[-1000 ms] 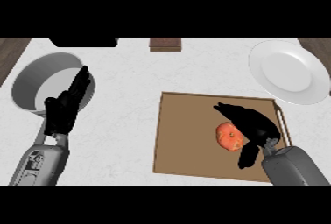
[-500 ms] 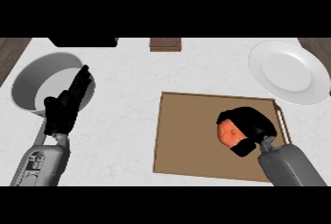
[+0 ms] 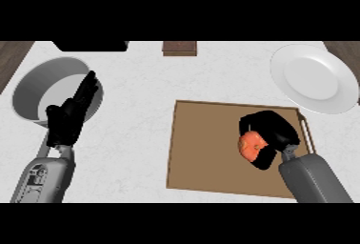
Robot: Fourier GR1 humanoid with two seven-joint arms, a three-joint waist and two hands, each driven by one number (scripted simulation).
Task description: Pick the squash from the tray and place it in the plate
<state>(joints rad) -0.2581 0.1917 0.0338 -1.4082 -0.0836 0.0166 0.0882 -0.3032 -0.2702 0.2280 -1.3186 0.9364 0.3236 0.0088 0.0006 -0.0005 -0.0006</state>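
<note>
Right hand (image 3: 271,129) curls round the orange squash (image 3: 251,145) over the brown tray (image 3: 204,152); the white plate (image 3: 313,78) sits apart. Left hand (image 3: 69,116) rests open beside a grey bowl (image 3: 35,90).

Counter (image 3: 141,95) looks like white marble with faint grey veining, smooth; tray (image 3: 204,157) flat matt brown, wood- or board-like. Plate (image 3: 313,78) glossy white ceramic look, bowl (image 3: 42,88) grey, metal-like, smooth. Both hands, left (image 3: 67,119) and right (image 3: 271,136), matt black; forearms (image 3: 313,178) grey smooth plastic or metal; squash (image 3: 250,145) orange, slightly shiny skin.
</note>
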